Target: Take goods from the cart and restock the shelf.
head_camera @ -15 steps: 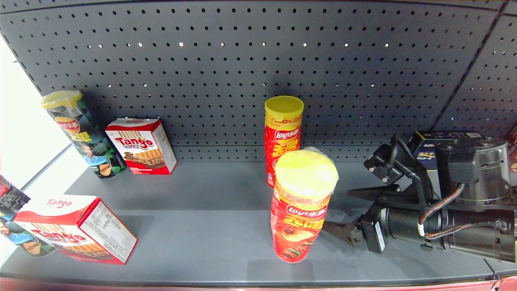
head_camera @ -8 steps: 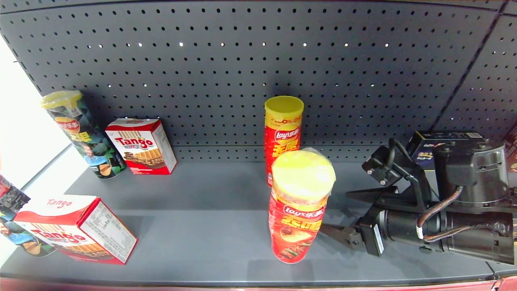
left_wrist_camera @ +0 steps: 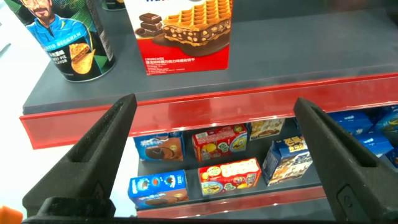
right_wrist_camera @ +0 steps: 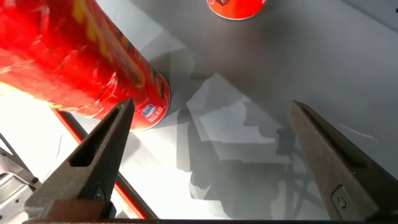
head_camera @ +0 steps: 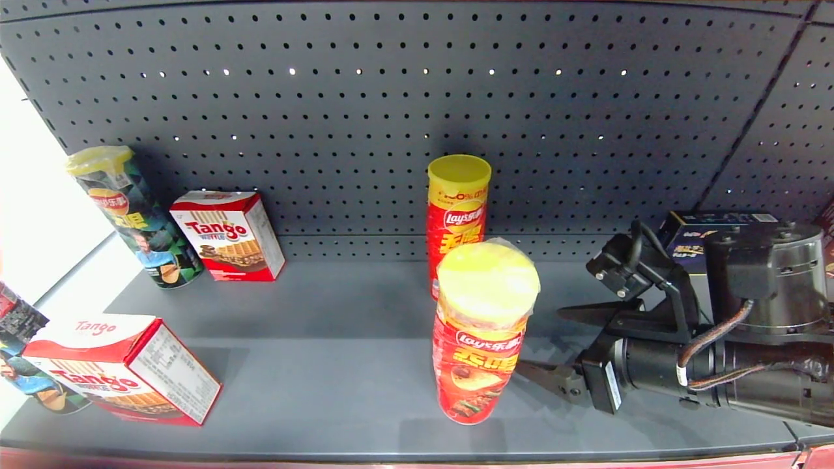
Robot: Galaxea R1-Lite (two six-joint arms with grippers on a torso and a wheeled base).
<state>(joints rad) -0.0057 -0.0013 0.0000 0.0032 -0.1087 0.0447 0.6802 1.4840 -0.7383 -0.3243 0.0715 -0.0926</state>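
The placing step looks all but done: the front can stands upright on the shelf, near its front edge, and the right end effector lies at the can's 3 o'clock with its jaws spread wide and nothing between them. The lower fingertip sits just beside the can's wall; whether it touches cannot be told. The next move probably calls for drawing that arm straight out toward 3 o'clock, keeping the fingers off the can so it does not tip, and then going to the cart for more goods. The left end effector hangs open and empty before the shelf's red front lip. The front can is a tall red cylinder with a yellow lid under a crinkled clear film, snack pictures printed on its wall. At its 12 o'clock, near the pegboard, a matching back can stands close behind it.
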